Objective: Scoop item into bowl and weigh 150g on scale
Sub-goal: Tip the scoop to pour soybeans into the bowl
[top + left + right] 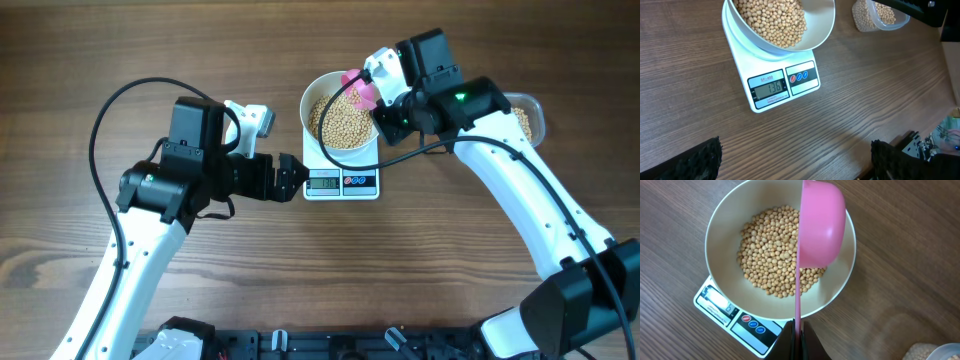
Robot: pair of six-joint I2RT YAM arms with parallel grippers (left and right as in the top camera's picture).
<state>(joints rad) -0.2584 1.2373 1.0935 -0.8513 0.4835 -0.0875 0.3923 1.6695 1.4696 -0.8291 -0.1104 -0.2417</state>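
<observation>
pink over white, reading short of the mark

pinching the handle of the pink scoop (822, 222) hard in the right gripper (799, 341), jaws pressed together on it, cup rolled onto its side directly above the scale (785, 85). no seeing into the cup from any view, so no telling whether anything is left in it. note the bowl (722, 255) sitting square on the scale, beans (772, 250) heaped across its bottom. reads 136 on the display (769, 86), so probably one small top-up to go.

now the line that matters: straight out from the pincer, along the scoop's handle, across the bowl's near rim. look right of the scale for the clear tub (525, 115), well apart from it and tucked beyond the right wrist. right arm's job by a long way, judging by reach. left of the scale, just beside its front corner, find the left gripper (292, 178) spread wide, gripping nothing.

plenty of tabletop (420, 270) in front of the scale. likely calls for a lift clear of the rim, then a swing right and a shallow dip; overshooting looks the risk.
</observation>
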